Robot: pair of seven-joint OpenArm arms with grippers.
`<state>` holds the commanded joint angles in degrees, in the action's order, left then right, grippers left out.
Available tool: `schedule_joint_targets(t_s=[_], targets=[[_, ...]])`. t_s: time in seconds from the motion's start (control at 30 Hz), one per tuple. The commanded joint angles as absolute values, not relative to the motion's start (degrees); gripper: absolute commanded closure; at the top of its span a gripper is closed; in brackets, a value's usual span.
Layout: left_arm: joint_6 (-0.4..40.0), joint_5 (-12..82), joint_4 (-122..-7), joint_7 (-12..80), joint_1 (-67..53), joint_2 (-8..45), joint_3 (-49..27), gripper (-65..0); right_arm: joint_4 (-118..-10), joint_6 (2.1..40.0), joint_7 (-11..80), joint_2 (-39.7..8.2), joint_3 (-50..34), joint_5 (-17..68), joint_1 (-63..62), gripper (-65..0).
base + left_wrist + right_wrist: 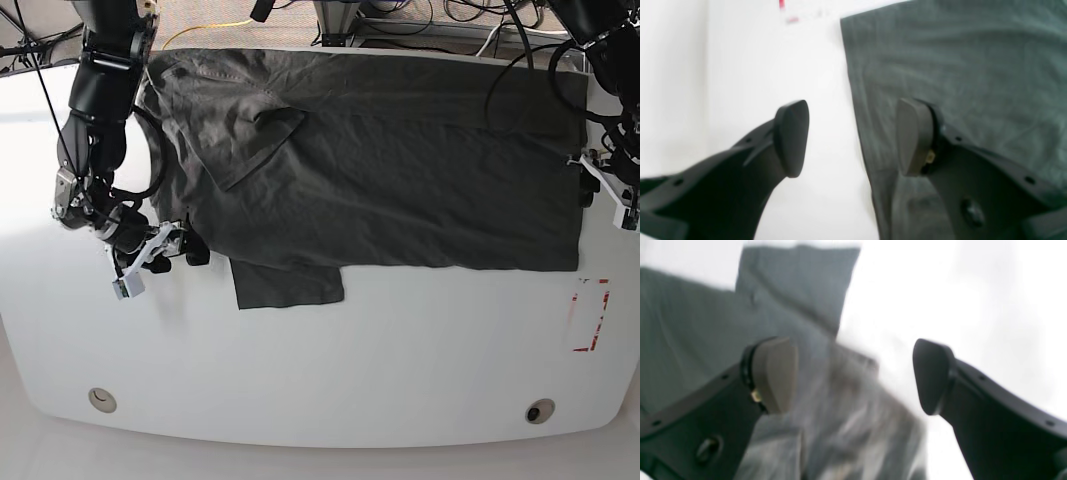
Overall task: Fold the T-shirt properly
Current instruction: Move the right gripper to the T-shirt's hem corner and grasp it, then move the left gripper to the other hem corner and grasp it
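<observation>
White tabletop (300, 360), the T-shirt (400, 190) spread across its far half, one sleeve folded in. Left claw (853, 138) released astride the hem edge, right claw (853, 375) released at the shoulder. Next I'd pinch both ends.

A white table (330, 370) is seen, with a red marking (590, 315) near its right edge. Cables (440, 20) and a yellow cord (215, 27) are seen beyond it.
</observation>
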<state>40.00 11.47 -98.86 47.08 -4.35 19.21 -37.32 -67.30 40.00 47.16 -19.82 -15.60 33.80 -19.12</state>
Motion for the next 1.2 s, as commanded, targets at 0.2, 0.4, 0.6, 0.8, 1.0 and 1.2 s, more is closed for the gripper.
schedule_joint_targets(t_s=[0.2, 0.4, 0.6, 0.8, 1.0, 1.2], targets=[[40.0, 11.5, -98.8, 47.1, -3.6, 19.2, -35.0, -37.9, -56.1, 40.0, 41.4, -14.3, -11.1, 20.6, -27.9, -50.1], [40.0, 11.5, -98.7, 47.0, -3.6, 19.2, -34.2, -37.9, -47.3, 40.0, 34.9, -10.8, -10.9, 11.9, -31.6, -50.1], [40.0, 11.4, -95.2, 47.0, -0.6, 19.2, -34.4, -37.9, -42.0, 40.0, 31.2, -8.1, -11.0, 6.7, -33.6, -50.1], [35.6, 8.0, -91.6, 46.7, 2.6, 19.3, -34.4, -38.3, -41.9, 40.0, 29.7, -7.7, -10.8, 6.1, -33.4, -42.8], [30.7, 7.3, -86.3, 46.6, 7.3, 19.2, -34.4, -38.5, -41.9, 40.0, 29.7, -6.7, -10.8, 6.0, -33.4, -19.0], [24.8, 7.3, -76.5, 46.6, 13.5, 19.5, -34.3, -40.6, -42.0, 40.0, 29.8, -6.6, -10.7, 6.0, -33.5, -1.3]])
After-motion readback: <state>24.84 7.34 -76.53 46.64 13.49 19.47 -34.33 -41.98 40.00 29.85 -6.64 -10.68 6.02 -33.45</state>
